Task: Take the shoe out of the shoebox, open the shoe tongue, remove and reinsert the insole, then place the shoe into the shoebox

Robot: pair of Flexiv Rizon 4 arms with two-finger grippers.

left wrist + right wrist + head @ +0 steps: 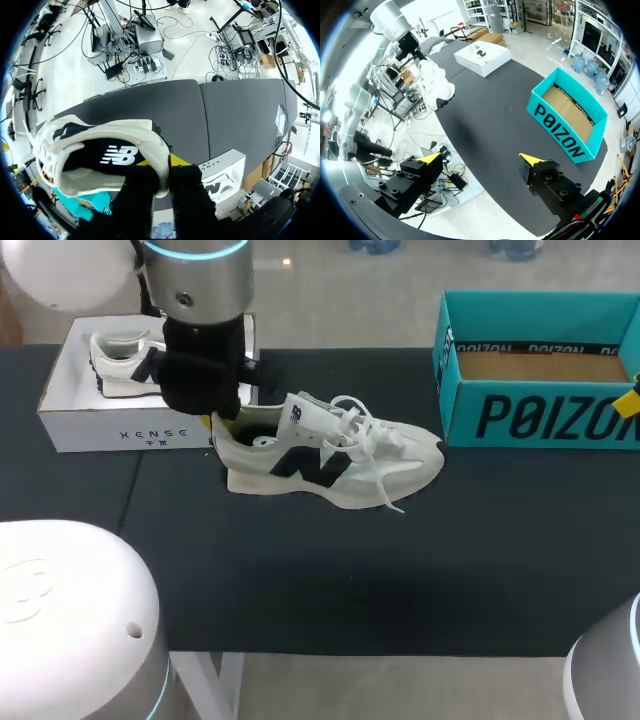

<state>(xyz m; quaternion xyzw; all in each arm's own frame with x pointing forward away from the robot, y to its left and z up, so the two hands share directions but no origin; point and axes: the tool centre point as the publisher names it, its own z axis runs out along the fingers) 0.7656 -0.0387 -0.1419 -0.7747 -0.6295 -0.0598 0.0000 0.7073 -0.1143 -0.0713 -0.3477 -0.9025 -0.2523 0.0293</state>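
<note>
A white sneaker [330, 455] with a dark side logo and loose laces hangs level over the black table, toe toward the teal box. My left gripper [226, 422] is shut on its heel collar from above. In the left wrist view the sneaker's heel [112, 150] is pinched at my left gripper [160, 167], and the dark insole shows inside. The white shoebox [70, 405] lies behind at the left with a second white shoe [120, 362] in it. My right gripper [480, 159] stands open and empty, far off at the right, with the teal box ahead of it.
An open teal cardboard box [540, 390] stands at the back right, empty; it also shows ahead of the right gripper as the teal box [567, 117]. Black cloth covers the table [330, 590], and its front edge runs close to the robot.
</note>
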